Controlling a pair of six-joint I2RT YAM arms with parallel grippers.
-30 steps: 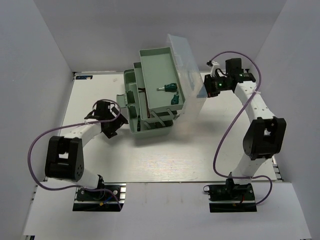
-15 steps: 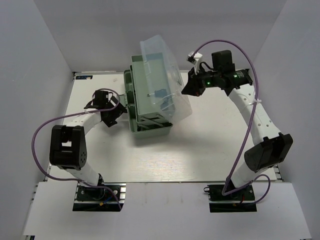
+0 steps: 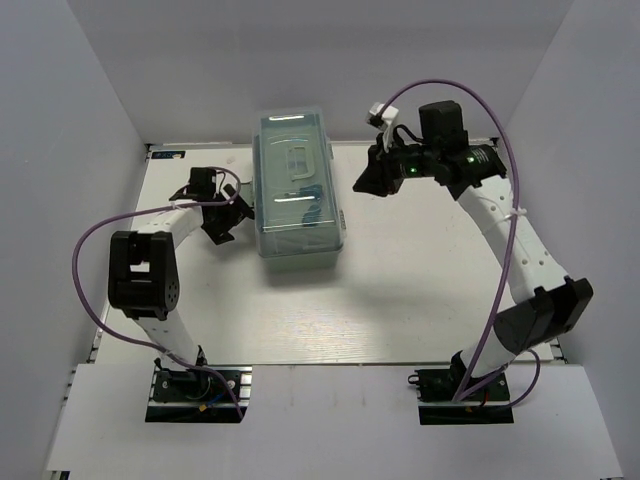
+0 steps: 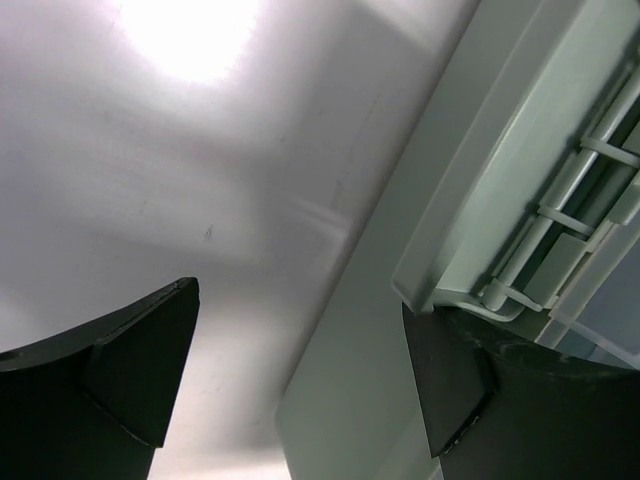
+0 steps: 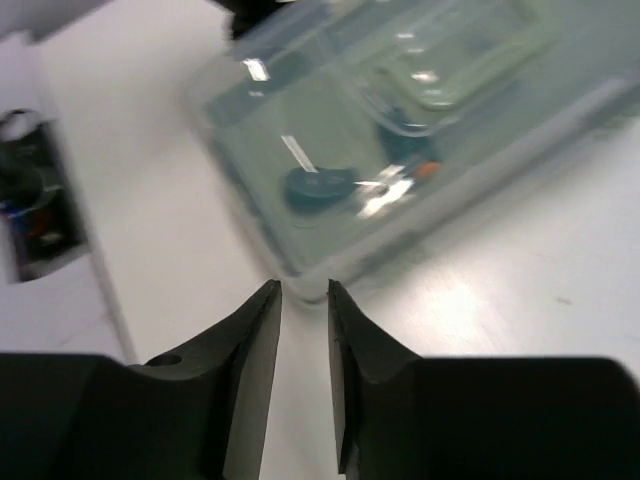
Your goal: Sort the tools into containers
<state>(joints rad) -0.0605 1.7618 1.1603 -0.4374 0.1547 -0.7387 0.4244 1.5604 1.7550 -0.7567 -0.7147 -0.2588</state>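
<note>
The pale green toolbox stands shut at the back middle of the table, its clear lid down. Through the lid I see a blue-handled tool. In the right wrist view the toolbox shows a dark green stubby handle and a bluish tool inside. The other tools are hidden. My left gripper is open at the box's left side; in the left wrist view its right finger lies under the box's rim. My right gripper hovers right of the box, its jaws a narrow gap apart and empty.
White table enclosed by white walls at the left, back and right. The purple cables loop beside both arms. A dark fixture shows at the left of the right wrist view.
The toolbox trays folded in and the clear lid swung down shut. My right gripper moved left toward the box. My left gripper stayed at the box's left side, shifting slightly back.
</note>
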